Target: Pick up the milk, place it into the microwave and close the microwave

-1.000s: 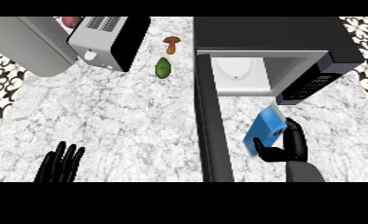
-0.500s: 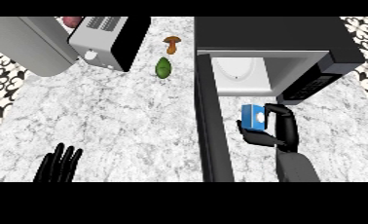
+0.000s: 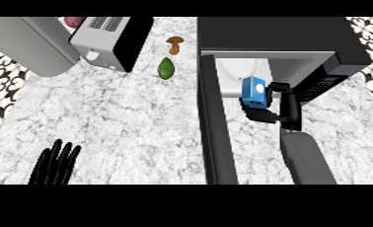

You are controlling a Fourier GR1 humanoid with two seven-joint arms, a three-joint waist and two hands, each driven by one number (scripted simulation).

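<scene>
A blue milk carton [image 3: 254,92] is held at the mouth of the open microwave [image 3: 277,38], just in front of its white interior. My right hand [image 3: 281,106] is shut on the carton, fingers curled round its right side. The microwave door [image 3: 215,127] stands open, swung out toward me on the left of the cavity. My left hand [image 3: 56,163] rests open at the lower left, fingers up.
A toaster [image 3: 109,41] and a grey appliance [image 3: 33,43] stand at the back left. A brown mushroom [image 3: 174,44] and a green avocado-like fruit [image 3: 166,68] lie on the marble counter [image 3: 124,117] left of the microwave door.
My right hand has carried the milk carton forward, from over the counter right of the open door up to the microwave's opening. The left hand has stayed still.
</scene>
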